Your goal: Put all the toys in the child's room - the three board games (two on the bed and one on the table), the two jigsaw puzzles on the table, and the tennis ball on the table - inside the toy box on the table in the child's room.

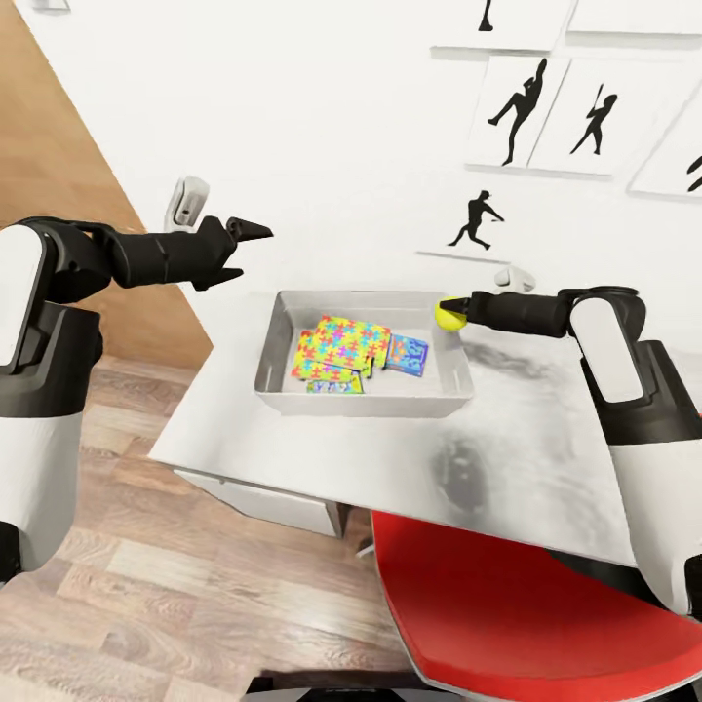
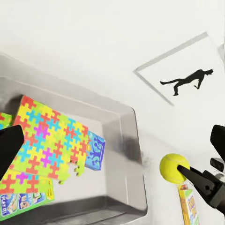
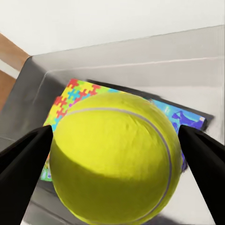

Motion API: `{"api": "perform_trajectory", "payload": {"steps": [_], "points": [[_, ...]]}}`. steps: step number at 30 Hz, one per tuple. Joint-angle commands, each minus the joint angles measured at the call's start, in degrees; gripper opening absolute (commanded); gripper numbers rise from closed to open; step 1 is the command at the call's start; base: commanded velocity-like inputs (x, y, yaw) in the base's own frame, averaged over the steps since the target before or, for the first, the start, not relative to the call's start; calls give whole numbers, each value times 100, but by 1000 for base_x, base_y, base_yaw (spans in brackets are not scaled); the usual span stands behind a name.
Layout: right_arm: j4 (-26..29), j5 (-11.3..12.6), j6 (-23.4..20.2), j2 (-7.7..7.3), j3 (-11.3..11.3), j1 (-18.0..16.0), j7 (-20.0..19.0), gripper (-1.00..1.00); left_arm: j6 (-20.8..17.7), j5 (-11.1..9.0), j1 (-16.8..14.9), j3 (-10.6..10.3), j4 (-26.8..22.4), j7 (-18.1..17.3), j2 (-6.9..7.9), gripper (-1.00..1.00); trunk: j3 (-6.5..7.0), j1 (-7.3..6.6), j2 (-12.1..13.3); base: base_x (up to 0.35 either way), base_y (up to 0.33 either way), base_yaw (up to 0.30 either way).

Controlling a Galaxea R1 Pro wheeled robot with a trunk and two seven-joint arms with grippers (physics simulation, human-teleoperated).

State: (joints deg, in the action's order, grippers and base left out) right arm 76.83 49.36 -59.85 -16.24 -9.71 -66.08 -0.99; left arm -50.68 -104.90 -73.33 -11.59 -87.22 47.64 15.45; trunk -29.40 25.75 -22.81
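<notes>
I have the right gripper (image 1: pixel 454 314) pinching the tennis ball (image 1: pixel 449 315), its fingers (image 3: pixel 26 161) pressed against either side of the ball, and it hangs just over the right rim of the toy box (image 1: pixel 275 336), at the far right corner. In the right wrist view the ball sits large between the two dark fingers, with the tub's grey floor and its contents below it. The toy box stands on the light grey worktop (image 1: pixel 526 429), towards its far left part, close to the white wall. Inside it I see the two jigsaw puzzles (image 1: pixel 341 346) lying flat and overlapping, the upper one tilted across the lower; a blue board game (image 1: pixel 407 353) lies just right of them, partly tucked under the puzzle's edge, and a green-edged board game (image 1: pixel 333 386) peeks out from under the puzzles at the near side. In the left wrist view another board game (image 2: pixel 189 204), yellow-orange with a green edge, lies on the worktop outside the tub, beyond its right wall, under the ball. My left gripper (image 1: pixel 249 249) is held up in the air left of the tub, well apart from it, its fingers spread and holding nothing. A red chair (image 1: pixel 507 604) sits at the near edge of the worktop, and black baseball-player pictures (image 1: pixel 546 107) hang on the wall.
</notes>
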Motion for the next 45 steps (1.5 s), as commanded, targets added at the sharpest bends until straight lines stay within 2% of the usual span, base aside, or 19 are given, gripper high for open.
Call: {"api": "perform_trajectory", "payload": {"steps": [1,8,17,21,25,26,31,37,45], "points": [[-5,-8,-15,4,-12,-6,27,-100,10,-60,11,-1,-6,58,22,100,-9,3,-10,0,0,295],[-28,-15,-15,29,-24,-9,131,-100,13,-64,63,12,-19,54,91,100,-10,3,-10,0,0,295],[-35,-28,-15,35,-18,-7,330,-100,14,-65,78,11,-23,53,111,100,-18,3,-10,0,0,193],[-36,-25,-15,49,-23,-3,688,-100,14,-65,80,5,-27,53,114,100,-20,3,-10,0,0,58],[-36,-19,-15,182,-36,3,1260,-100,14,-65,89,10,-30,54,118,100,-20,3,-10,0,0,24],[-36,-19,-15,182,-36,3,1260,-100,14,-65,89,10,-30,54,118,100,-20,3,-10,0,0,16],[-41,-16,-15,438,-55,44,1872,-100,14,-65,96,19,-32,55,117,100,-21,3,-10,0,0,9],[-70,-15,-15,542,-77,72,2116,-100,15,-65,98,28,-32,54,116,100,-21,3,-10,0,0,3],[-94,-8,-15,585,-293,84,2211,-100,15,-65,99,40,-26,53,116,100,-21,3,-10,0,0,0]]}}
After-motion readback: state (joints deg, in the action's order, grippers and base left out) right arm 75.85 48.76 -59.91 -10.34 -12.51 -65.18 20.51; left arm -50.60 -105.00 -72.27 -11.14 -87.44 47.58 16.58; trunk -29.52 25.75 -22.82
